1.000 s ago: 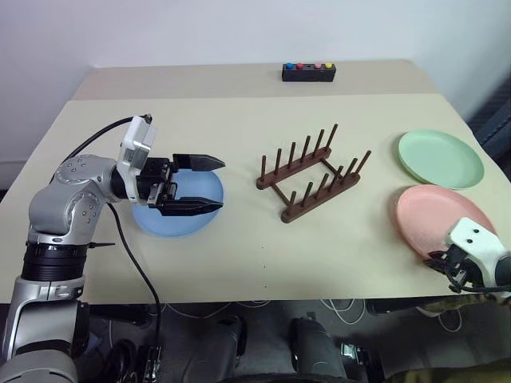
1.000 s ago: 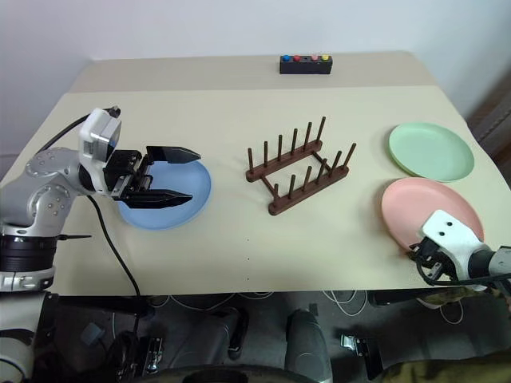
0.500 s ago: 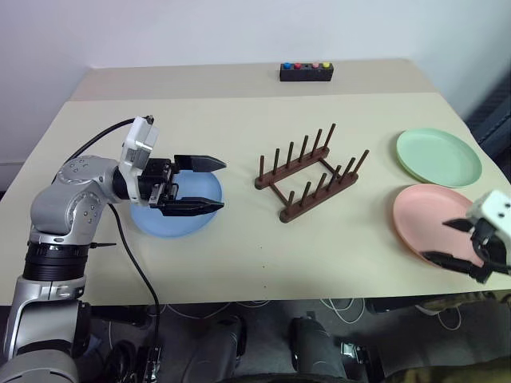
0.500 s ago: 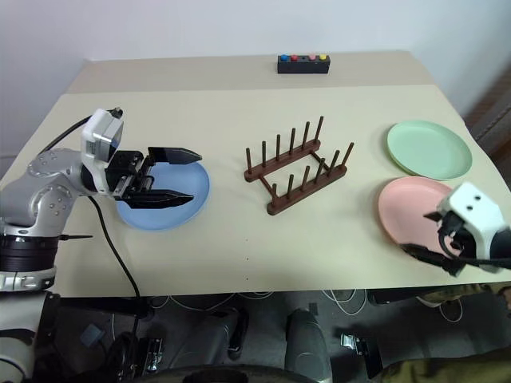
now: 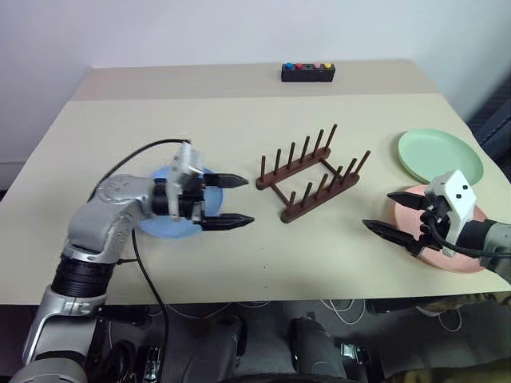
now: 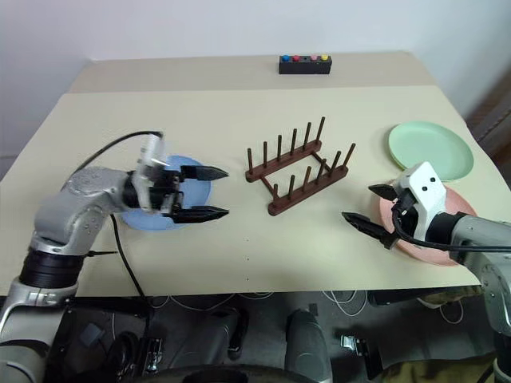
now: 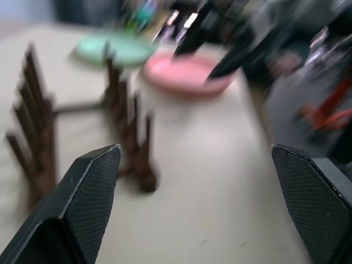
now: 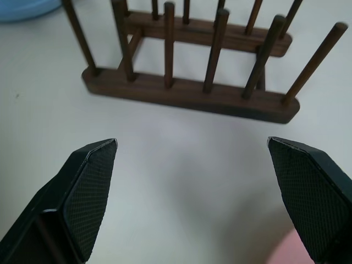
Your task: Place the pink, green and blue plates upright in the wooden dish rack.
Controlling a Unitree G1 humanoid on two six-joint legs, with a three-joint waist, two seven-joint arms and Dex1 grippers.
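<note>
Big change on the right: the right gripper [image 5: 390,215], which sat at the near edge of the bench [image 5: 239,120] a second ago with its fingers close together, has swung up and inward and now hangs over the near-left rim of the pink plate [image 5: 471,259], fingers spread wide and aimed at the wooden dish rack [image 5: 313,173]. The left gripper [image 5: 233,200] has slid rightward past the blue plate [image 5: 164,227], fingers still spread, holding nothing, tips pointing at the rack.

The count, largest first: one bench; three plates, blue on the left, pink near right, one green plate [image 5: 441,155] beyond the pink; one rack standing empty mid-bench between the grippers, all plates lying flat; one black button box [image 5: 307,73] at the far edge.
</note>
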